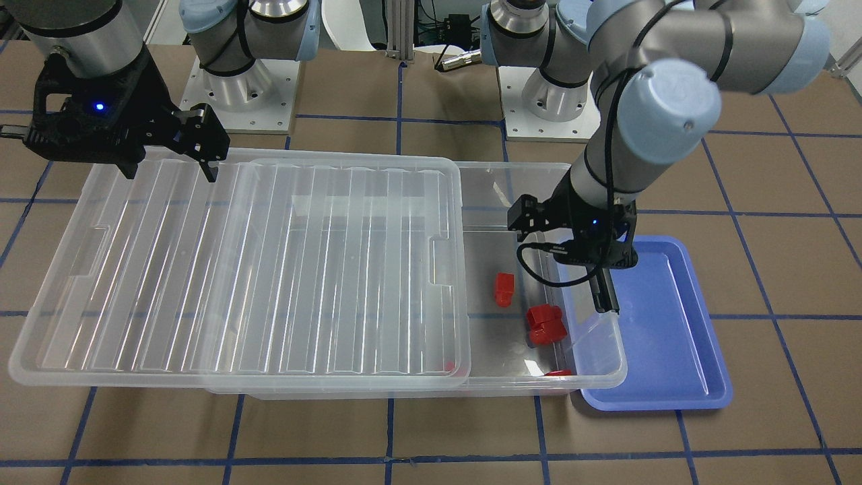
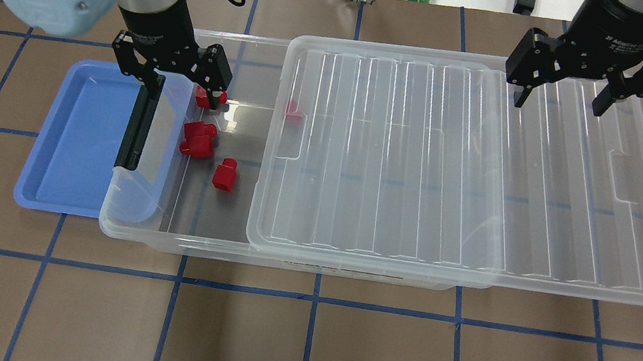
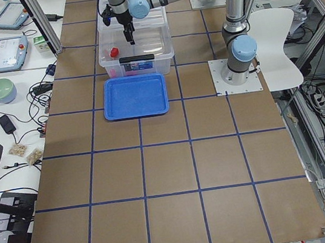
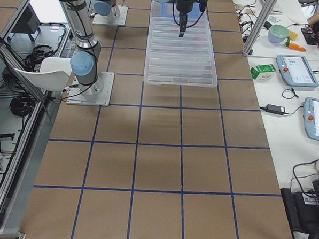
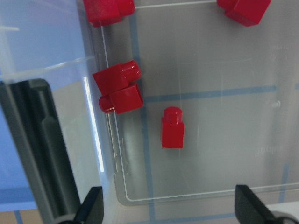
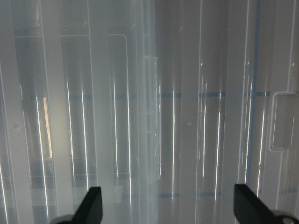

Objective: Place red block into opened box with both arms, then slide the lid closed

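The red block [image 2: 225, 174] [image 1: 503, 289] [image 5: 173, 128] lies on the floor of the box [image 2: 135, 233], in its uncovered left end. My left gripper [image 2: 180, 84] [image 5: 170, 211] hovers open and empty above that end. One of its fingers is over the black clip bar [image 2: 137, 128] and the other over the box's inside. The ribbed lid [image 2: 431, 160] [image 1: 283, 263] covers the rest of the box and overhangs its right end. My right gripper [image 2: 562, 96] [image 1: 172, 165] [image 6: 170, 211] hangs open above the lid's far right part, holding nothing.
A chunky two-lobed red block [image 2: 197, 140] and another red piece [image 2: 202, 97] lie in the box's open end, and one more red piece [image 2: 294, 111] sits under the lid's edge. A blue tray [image 2: 76, 144] lies against the box's left end.
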Action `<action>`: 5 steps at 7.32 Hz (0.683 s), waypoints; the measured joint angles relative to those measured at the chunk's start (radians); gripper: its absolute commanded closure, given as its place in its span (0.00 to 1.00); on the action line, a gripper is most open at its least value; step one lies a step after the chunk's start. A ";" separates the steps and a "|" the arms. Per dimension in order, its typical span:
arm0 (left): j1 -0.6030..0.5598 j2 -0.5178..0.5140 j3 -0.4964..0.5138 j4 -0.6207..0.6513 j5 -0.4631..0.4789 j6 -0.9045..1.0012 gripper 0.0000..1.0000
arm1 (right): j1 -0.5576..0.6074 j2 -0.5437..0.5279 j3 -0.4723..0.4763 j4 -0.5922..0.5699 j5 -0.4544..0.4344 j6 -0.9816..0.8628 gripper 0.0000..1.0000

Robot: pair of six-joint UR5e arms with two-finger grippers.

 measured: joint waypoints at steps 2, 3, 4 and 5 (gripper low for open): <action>0.002 0.090 0.066 -0.124 0.011 0.008 0.00 | -0.112 -0.003 -0.009 0.000 0.004 -0.082 0.00; 0.003 0.126 0.061 -0.145 0.014 0.006 0.00 | -0.171 -0.002 -0.011 0.000 0.006 -0.148 0.00; 0.004 0.153 0.037 -0.155 0.014 0.001 0.00 | -0.232 -0.002 -0.008 -0.002 0.007 -0.239 0.00; 0.005 0.174 0.004 -0.151 0.013 0.001 0.00 | -0.305 0.001 0.001 -0.005 0.011 -0.333 0.00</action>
